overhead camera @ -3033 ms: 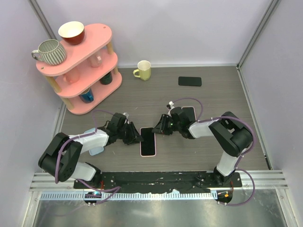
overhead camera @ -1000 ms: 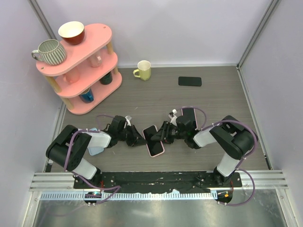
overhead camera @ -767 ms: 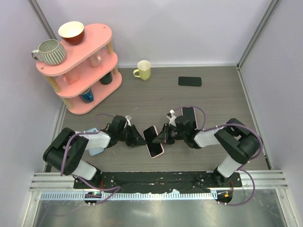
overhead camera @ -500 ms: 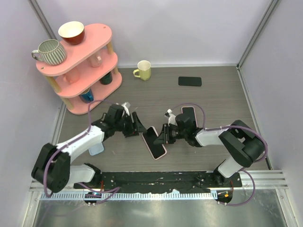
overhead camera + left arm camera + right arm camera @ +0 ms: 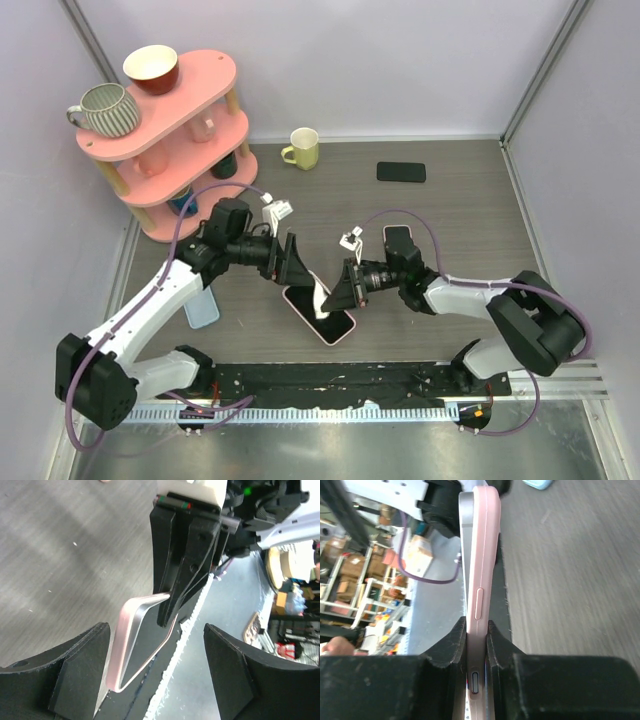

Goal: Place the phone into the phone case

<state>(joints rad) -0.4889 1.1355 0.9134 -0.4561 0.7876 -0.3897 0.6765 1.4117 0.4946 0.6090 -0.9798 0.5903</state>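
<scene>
Grey wood-grain bench (image 5: 450, 210) spans the white-walled cell, with a pink shelf (image 5: 165, 140) at its back left. Near the front middle, the left gripper (image 5: 292, 268) hangs with its fingers spread wide, probably ready to steady things. The right gripper (image 5: 338, 292) pinches the pink phone case (image 5: 120, 645) by one edge and tips it up, likely to press the phone (image 5: 144, 639) home within its rim.

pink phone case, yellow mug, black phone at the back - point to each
pink phone case (image 5: 482, 555): right wrist view, on its side edge above the button.
yellow mug (image 5: 303, 152): top external view, on its body.
black phone (image 5: 401, 172): top external view, middle of its face.
</scene>
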